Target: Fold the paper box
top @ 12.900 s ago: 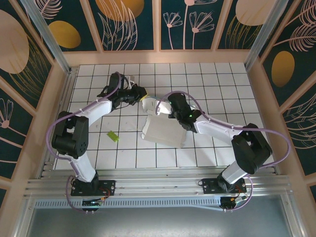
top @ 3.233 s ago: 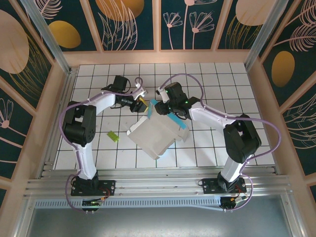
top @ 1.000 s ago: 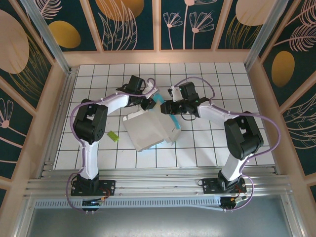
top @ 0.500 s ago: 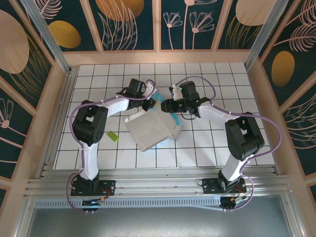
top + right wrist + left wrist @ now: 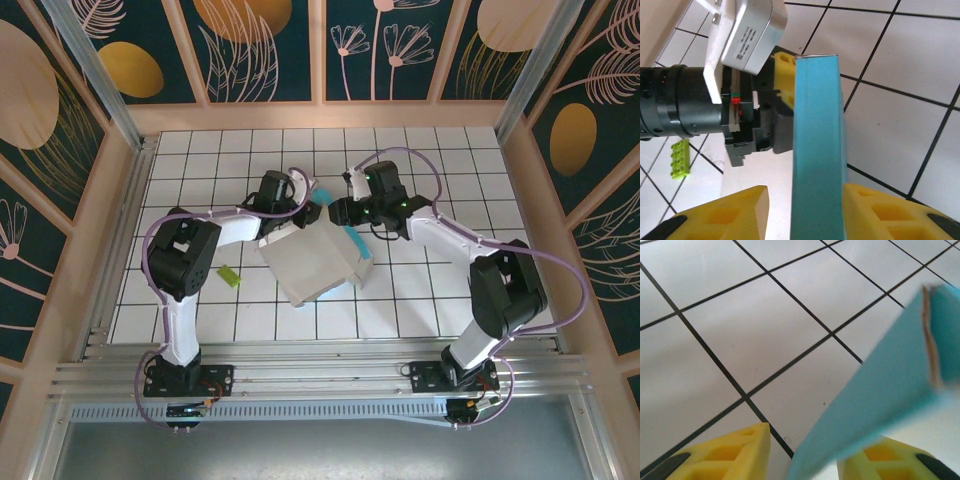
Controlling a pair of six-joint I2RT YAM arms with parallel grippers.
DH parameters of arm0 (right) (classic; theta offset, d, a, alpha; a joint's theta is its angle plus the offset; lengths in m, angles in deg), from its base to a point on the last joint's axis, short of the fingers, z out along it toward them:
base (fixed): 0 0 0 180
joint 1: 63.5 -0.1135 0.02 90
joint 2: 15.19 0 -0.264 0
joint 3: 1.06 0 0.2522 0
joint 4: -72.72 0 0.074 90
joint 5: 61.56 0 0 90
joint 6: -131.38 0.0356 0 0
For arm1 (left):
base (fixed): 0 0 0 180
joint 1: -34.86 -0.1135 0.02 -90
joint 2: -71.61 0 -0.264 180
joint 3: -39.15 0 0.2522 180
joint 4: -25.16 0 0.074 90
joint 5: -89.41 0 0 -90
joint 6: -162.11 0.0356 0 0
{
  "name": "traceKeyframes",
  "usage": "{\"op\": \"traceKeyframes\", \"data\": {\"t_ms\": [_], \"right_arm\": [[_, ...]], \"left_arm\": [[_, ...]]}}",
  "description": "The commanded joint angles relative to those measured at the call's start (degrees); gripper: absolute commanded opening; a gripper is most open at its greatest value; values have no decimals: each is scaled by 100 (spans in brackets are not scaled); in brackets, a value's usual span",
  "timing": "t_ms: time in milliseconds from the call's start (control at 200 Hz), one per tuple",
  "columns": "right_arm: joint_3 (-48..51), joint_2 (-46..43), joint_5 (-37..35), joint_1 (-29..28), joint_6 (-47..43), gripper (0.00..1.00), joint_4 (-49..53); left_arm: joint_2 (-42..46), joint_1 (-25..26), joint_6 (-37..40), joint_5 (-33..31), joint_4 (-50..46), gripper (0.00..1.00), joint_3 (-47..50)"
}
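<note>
Apparently the left gripper (image 5: 817,440) and right gripper (image 5: 805,192), meeting at the paper box's (image 5: 315,262) far edge, both straddle its raised blue flap (image 5: 817,150), fingers parted, not clamping.

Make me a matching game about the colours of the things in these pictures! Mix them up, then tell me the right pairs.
Things:
1. paper box, outer side
2. little brick
3. left gripper's fingers
4. table

Colours:
A. yellow
B. white with black lines
C. turquoise blue
D. yellow-green

Right pairs: 1-C, 2-D, 3-A, 4-B.
</note>
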Motion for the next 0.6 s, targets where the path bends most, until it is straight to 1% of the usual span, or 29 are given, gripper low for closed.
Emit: {"op": "traceKeyframes", "data": {"t_ms": [0,175,225,265,285,320,350,400,445,486,516,596], "right_arm": [[116,-124,-390,-76,-423,42,195],[12,-50,-262,-81,-579,42,312],[5,-36,-250,-81,-619,41,283],[-5,-18,-242,-223,-665,41,272],[-19,2,-256,-248,-700,41,284],[-38,29,-312,-311,-749,41,301],[-66,60,-366,-366,-793,41,321],[-116,109,-468,-476,-889,41,383],[-157,153,-562,-566,-966,41,418],[-177,196,-581,-622,-1009,41,436],[-193,216,-576,-655,-1027,41,439],[-239,287,-538,-712,-1030,41,447]], "left_arm": [[498,18,-165,110,406,44,188],[1270,17,-315,187,691,56,774],[1527,17,-380,159,772,56,968],[1723,18,-476,122,793,56,1014],[1878,12,-563,63,787,56,1158],[2001,14,-803,-114,652,57,1137],[2066,9,-1138,-369,360,57,1078],[2032,-12,-1829,-857,-458,55,474],[1872,-51,-2299,-955,-1224,52,-48],[1717,-86,-2598,-850,-1768,51,-489],[1430,-112,-2756,-704,-2142,50,-787],[867,-201,-3014,-11,-2813,49,-1530]]}}
